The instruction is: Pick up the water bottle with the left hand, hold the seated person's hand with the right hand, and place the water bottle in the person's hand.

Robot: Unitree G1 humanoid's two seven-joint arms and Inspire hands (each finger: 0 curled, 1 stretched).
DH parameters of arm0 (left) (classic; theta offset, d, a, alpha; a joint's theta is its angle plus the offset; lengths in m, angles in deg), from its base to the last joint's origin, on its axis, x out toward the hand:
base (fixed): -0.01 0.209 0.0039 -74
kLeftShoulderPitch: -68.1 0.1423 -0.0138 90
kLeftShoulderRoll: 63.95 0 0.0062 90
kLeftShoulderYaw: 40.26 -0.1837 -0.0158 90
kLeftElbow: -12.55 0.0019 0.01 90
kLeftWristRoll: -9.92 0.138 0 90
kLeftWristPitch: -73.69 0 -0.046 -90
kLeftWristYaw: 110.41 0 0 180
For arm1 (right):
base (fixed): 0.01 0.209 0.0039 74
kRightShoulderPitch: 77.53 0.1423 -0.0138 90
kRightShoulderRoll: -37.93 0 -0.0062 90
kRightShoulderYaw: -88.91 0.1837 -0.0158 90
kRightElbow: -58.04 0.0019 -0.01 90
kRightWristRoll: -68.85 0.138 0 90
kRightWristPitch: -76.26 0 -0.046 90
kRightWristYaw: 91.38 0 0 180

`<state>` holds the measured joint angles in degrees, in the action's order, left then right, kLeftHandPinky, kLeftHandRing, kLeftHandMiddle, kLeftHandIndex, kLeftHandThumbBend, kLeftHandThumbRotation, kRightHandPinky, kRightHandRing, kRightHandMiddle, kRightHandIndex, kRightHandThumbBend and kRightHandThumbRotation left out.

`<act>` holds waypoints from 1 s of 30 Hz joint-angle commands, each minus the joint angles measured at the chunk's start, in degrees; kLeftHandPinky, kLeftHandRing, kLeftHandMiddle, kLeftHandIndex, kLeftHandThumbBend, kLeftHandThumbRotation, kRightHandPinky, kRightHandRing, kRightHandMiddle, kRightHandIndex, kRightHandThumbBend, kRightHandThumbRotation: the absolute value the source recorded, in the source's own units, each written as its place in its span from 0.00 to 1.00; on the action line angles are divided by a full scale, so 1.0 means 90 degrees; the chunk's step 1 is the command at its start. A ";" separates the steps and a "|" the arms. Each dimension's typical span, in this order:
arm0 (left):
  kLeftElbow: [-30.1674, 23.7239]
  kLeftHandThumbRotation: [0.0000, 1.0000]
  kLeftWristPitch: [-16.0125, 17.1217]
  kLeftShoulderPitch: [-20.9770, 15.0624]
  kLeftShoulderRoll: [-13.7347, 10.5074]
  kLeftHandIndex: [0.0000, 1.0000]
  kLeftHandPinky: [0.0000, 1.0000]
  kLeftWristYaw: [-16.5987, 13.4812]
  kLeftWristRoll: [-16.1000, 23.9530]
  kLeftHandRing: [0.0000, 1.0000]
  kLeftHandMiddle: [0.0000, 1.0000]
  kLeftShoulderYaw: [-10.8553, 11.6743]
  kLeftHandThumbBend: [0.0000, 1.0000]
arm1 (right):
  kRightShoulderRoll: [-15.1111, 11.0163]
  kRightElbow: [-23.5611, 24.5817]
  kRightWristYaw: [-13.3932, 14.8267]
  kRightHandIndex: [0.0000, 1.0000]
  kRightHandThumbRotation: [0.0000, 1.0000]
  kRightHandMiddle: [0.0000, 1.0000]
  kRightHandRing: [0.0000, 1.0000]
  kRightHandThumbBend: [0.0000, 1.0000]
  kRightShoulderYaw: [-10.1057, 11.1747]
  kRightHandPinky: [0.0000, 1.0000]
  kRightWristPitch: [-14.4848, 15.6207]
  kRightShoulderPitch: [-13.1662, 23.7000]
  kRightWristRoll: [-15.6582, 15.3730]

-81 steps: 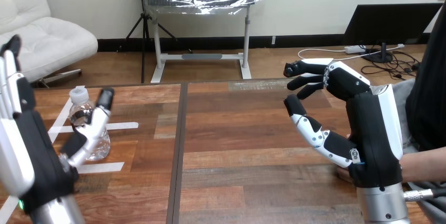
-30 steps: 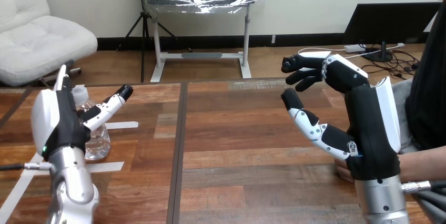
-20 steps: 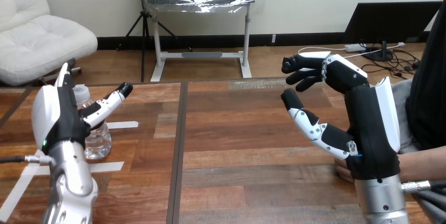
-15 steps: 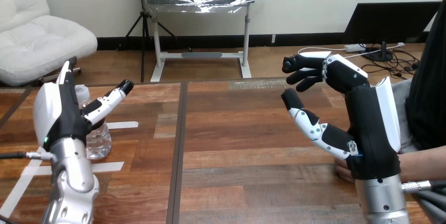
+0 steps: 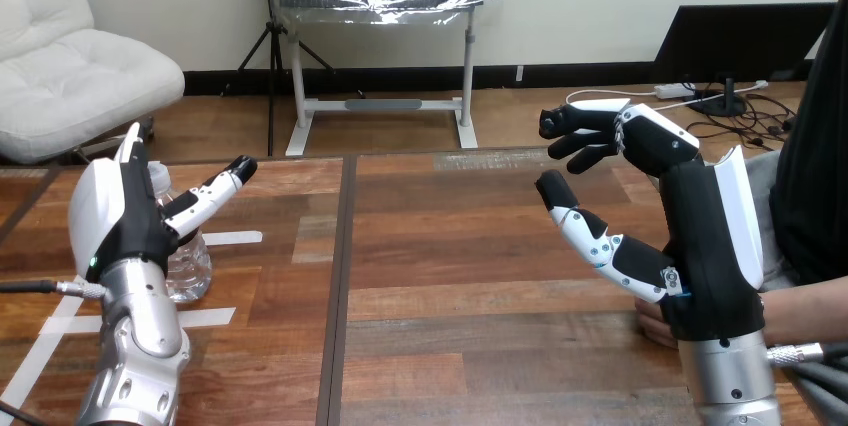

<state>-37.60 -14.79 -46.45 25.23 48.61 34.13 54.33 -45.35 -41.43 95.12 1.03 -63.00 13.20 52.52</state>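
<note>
The robot's left hand (image 5: 112,216) has swung in from the near left and now stands open just in front of the clear water bottle (image 5: 190,264) on the left of the table (image 5: 450,246). Its fingers are straight and its thumb reaches right past the bottle, so the grasp looks lined up but not yet closed. The right hand (image 5: 700,246) has barely moved, hovering loosely cupped and empty at the near right, above the person's hand (image 5: 650,324) resting on the table. No label or writing can be read on the bottle.
</note>
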 commanded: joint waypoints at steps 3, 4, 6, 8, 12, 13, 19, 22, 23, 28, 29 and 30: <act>0.0231 0.61 0.0000 -0.0585 -0.0218 0.92 0.81 -0.0130 -0.0015 0.90 0.93 -0.0116 0.93 | -0.0078 0.0121 0.0072 0.62 0.03 0.63 0.57 0.45 0.0083 0.47 0.0031 0.0393 -0.0048; 0.0314 0.60 0.0015 -0.0601 -0.0231 0.93 0.82 -0.0133 -0.0055 0.90 0.93 -0.0105 0.93 | -0.0095 0.0136 0.0056 0.62 0.03 0.63 0.57 0.46 0.0092 0.47 0.0055 0.0386 -0.0051; 0.0413 0.60 0.0037 -0.0618 -0.0246 0.93 0.82 -0.0138 -0.0104 0.90 0.93 -0.0091 0.93 | -0.0117 0.0153 0.0037 0.62 0.03 0.63 0.57 0.46 0.0103 0.47 0.0082 0.0379 -0.0057; 0.0440 0.60 0.0048 -0.0614 -0.0242 0.93 0.82 -0.0149 -0.0142 0.90 0.93 -0.0081 0.93 | -0.0120 0.0158 0.0045 0.62 0.03 0.64 0.57 0.46 0.0108 0.47 0.0092 0.0373 -0.0081; 0.0465 0.60 0.0067 -0.0608 -0.0249 0.93 0.82 -0.0184 -0.0184 0.90 0.93 -0.0107 0.93 | -0.0123 0.0183 0.0052 0.62 0.04 0.64 0.57 0.46 0.0107 0.47 0.0130 0.0356 -0.0112; 0.0450 0.60 0.0062 -0.0597 -0.0249 0.93 0.82 -0.0188 -0.0187 0.90 0.93 -0.0114 0.93 | -0.0129 0.0178 0.0055 0.62 0.04 0.64 0.57 0.46 0.0106 0.47 0.0122 0.0360 -0.0124; 0.0446 0.60 0.0054 -0.0577 -0.0259 0.93 0.82 -0.0225 -0.0178 0.90 0.93 -0.0152 0.93 | -0.0135 0.0205 0.0043 0.61 0.04 0.64 0.57 0.46 0.0099 0.47 0.0167 0.0362 -0.0146; 0.0440 0.60 0.0035 -0.0572 -0.0263 0.93 0.82 -0.0229 -0.0177 0.90 0.93 -0.0165 0.92 | -0.0132 0.0206 0.0039 0.61 0.05 0.64 0.58 0.46 0.0098 0.47 0.0186 0.0365 -0.0150; 0.0438 0.60 0.0033 -0.0569 -0.0266 0.93 0.81 -0.0233 -0.0174 0.90 0.93 -0.0171 0.92 | -0.0132 0.0196 0.0044 0.60 0.05 0.64 0.58 0.46 0.0099 0.48 0.0176 0.0371 -0.0153; 0.0425 0.61 0.0015 -0.0565 -0.0253 0.92 0.81 -0.0243 -0.0218 0.89 0.92 -0.0153 0.92 | -0.0130 0.0184 0.0060 0.60 0.05 0.63 0.57 0.46 0.0104 0.48 0.0171 0.0385 -0.0180; 0.0431 0.61 0.0013 -0.0565 -0.0259 0.92 0.81 -0.0244 -0.0215 0.89 0.92 -0.0160 0.92 | -0.0135 0.0191 0.0060 0.60 0.05 0.63 0.57 0.46 0.0107 0.48 0.0182 0.0381 -0.0195; 0.0435 0.61 0.0010 -0.0566 -0.0264 0.92 0.81 -0.0245 -0.0214 0.89 0.92 -0.0166 0.92 | -0.0139 0.0197 0.0061 0.59 0.05 0.63 0.57 0.46 0.0109 0.48 0.0190 0.0378 -0.0206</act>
<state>-33.23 -15.18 -47.20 24.56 47.29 32.28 53.42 -45.57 -41.35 95.16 1.57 -61.30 13.20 50.87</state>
